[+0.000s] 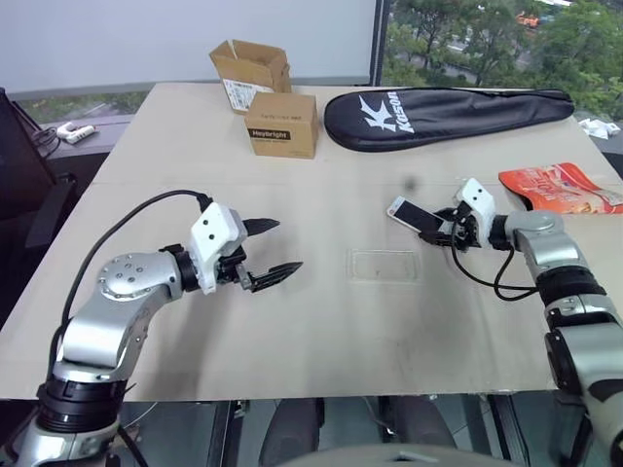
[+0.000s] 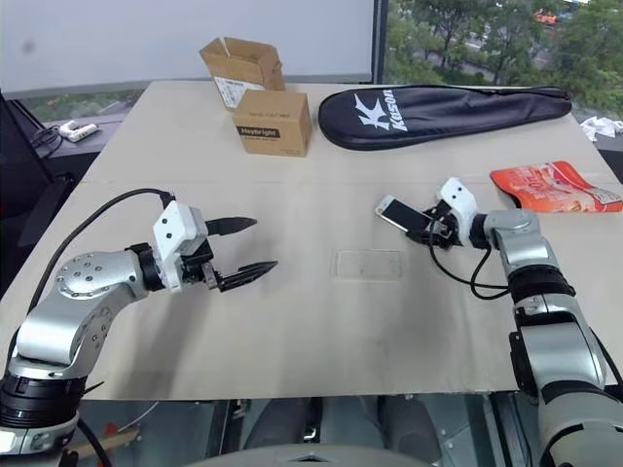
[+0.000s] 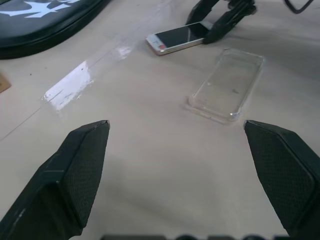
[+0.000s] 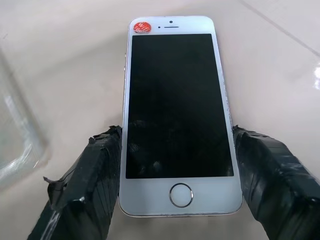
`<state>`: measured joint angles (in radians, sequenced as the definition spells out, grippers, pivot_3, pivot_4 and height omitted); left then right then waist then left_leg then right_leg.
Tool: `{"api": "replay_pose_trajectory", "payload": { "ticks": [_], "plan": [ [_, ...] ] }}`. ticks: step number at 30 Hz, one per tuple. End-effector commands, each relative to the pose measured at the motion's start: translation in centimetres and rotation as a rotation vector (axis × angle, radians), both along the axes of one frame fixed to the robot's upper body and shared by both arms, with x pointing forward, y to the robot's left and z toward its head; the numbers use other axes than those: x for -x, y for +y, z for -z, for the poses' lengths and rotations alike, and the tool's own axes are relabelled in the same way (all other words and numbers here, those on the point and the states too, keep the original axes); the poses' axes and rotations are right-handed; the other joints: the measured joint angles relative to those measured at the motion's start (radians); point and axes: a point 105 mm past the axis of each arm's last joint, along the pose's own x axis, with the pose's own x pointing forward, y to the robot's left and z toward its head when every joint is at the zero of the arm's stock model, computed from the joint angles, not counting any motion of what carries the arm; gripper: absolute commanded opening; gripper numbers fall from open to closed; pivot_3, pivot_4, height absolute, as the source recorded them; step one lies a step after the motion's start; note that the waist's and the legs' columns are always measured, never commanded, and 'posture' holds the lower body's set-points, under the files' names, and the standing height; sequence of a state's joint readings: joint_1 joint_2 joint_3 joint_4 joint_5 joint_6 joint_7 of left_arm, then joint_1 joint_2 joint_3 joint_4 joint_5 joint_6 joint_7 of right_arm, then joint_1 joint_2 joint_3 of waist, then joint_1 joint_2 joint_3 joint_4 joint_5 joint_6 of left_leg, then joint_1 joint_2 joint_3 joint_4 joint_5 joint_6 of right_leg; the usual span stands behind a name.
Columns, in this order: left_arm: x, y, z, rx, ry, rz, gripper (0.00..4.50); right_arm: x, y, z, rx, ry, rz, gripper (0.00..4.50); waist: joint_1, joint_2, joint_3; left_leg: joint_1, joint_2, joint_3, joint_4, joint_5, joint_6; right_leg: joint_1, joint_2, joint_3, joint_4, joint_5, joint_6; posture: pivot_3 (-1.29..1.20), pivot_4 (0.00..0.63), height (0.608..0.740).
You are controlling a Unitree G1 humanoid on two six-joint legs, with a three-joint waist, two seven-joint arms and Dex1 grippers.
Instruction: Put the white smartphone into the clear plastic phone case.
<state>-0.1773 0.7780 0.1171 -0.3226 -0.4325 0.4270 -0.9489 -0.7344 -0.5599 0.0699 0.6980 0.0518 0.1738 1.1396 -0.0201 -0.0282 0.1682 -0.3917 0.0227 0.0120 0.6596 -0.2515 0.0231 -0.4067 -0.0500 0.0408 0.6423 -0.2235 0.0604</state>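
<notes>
We find the white smartphone held screen-up just above the worktop, its home-button end sitting between the two taped fingers of our right claw. In the right wrist view both pads press against the phone's long edges, so we read this as a grip already made, with the phone lifted a little. Just beside it, toward our left, the clear plastic phone case rests flat with its open side up. Our left claw hovers above the worktop with its fingers spread wide and nothing between them.

We judge the phone stiff, light and smooth-sided, likely to slip or pivot if pinched only at one end. A hold nearer mid-length on the long edges should steady it. The case looks thin and flexible, apt to skid; the left claw could brace it.
</notes>
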Motion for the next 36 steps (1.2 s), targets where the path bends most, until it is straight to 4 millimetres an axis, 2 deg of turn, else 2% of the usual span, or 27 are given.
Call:
{"api": "replay_pose_trajectory", "payload": {
  "ticks": [1, 4, 8, 12, 14, 18, 23, 25, 30, 36],
  "plan": [
    [-0.4, 0.1, -1.4, -0.001, -0.054, 0.031, 4.50, 0.8, 0.6, -3.3, -0.051, -0.066, -0.082, 2.94, 0.001, 0.001, 0.001, -0.004, 0.000, 0.000, 0.000, 0.000, 0.000, -0.004, 0.000, 0.000, 0.001, 0.000, 0.000, 0.00, 0.150, 0.740],
    [-1.2, 0.0, -1.8, -0.006, -0.059, 0.063, 4.50, 2.1, 1.1, -4.8, -0.057, -0.062, -0.152, 2.94, 0.003, 0.006, 0.004, -0.007, 0.000, 0.000, 0.000, 0.000, 0.000, -0.007, 0.001, -0.001, 0.001, 0.000, 0.000, 0.00, 0.150, 0.740],
    [-2.3, -1.0, -2.3, 0.000, -0.062, 0.130, 4.50, 3.9, 2.0, -6.1, -0.034, -0.069, -0.247, 2.94, 0.005, 0.006, 0.005, -0.008, 0.000, 0.000, 0.000, 0.000, 0.000, -0.008, 0.001, -0.001, 0.001, 0.000, 0.000, 0.00, 0.150, 0.740],
    [-3.5, -2.2, -2.4, -0.014, -0.049, 0.203, 4.50, 5.4, 2.8, -6.4, 0.044, -0.070, -0.323, 2.94, 0.007, 0.006, 0.005, -0.009, 0.000, 0.000, 0.000, 0.000, 0.000, -0.008, 0.001, -0.001, 0.000, 0.000, 0.001, 0.00, 0.150, 0.740],
    [-3.9, -2.9, -2.4, -0.019, -0.042, 0.247, 4.50, 5.8, 2.9, -5.9, 0.114, -0.073, -0.348, 2.94, 0.007, 0.006, 0.005, -0.009, 0.000, 0.000, 0.000, 0.000, 0.000, -0.008, 0.001, -0.001, 0.000, 0.000, 0.001, 0.00, 0.150, 0.740],
    [-4.8, -4.7, -2.4, -0.029, -0.040, 0.342, 3.50, 6.2, 2.9, -4.9, 0.208, -0.085, -0.370, 2.94, 0.007, 0.006, 0.005, -0.009, 0.000, 0.000, 0.001, 0.000, 0.000, -0.008, 0.002, -0.001, 0.000, 0.000, 0.001, 0.00, 0.150, 0.740],
    [-5.4, -8.0, -1.9, -0.042, -0.061, 0.449, 1.12, 6.8, 3.3, -4.7, 0.240, -0.087, -0.402, 2.94, 0.007, 0.006, 0.005, -0.010, 0.000, 0.000, 0.002, 0.000, 0.000, -0.008, 0.002, -0.001, 0.000, 0.000, 0.001, 0.00, 0.150, 0.740],
    [-5.4, -9.2, -1.9, -0.025, -0.063, 0.487, 0.03, 7.1, 3.5, -4.5, 0.247, -0.084, -0.412, 2.94, 0.007, 0.006, 0.005, -0.010, 0.000, 0.000, 0.003, 0.000, 0.000, -0.008, 0.002, -0.001, 0.000, 0.000, 0.001, 0.00, 0.150, 0.740],
    [-5.1, -11.9, -0.7, -0.049, -0.041, 0.576, 0.01, 7.7, 4.1, -4.0, 0.268, -0.072, -0.442, 2.94, 0.007, 0.006, 0.005, -0.011, 0.000, -0.001, 0.005, 0.000, 0.000, -0.008, 0.002, -0.001, 0.001, 0.000, 0.001, 0.00, 0.150, 0.740],
    [-4.5, -12.9, 1.2, -0.095, 0.007, 0.624, 0.01, 7.2, 4.2, -3.3, 0.305, -0.069, -0.436, 2.94, 0.006, 0.006, 0.005, -0.012, 0.000, -0.001, 0.006, 0.000, 0.000, -0.008, 0.002, -0.001, 0.001, 0.000, 0.001, 0.00, 0.150, 0.740]
  ]
}}
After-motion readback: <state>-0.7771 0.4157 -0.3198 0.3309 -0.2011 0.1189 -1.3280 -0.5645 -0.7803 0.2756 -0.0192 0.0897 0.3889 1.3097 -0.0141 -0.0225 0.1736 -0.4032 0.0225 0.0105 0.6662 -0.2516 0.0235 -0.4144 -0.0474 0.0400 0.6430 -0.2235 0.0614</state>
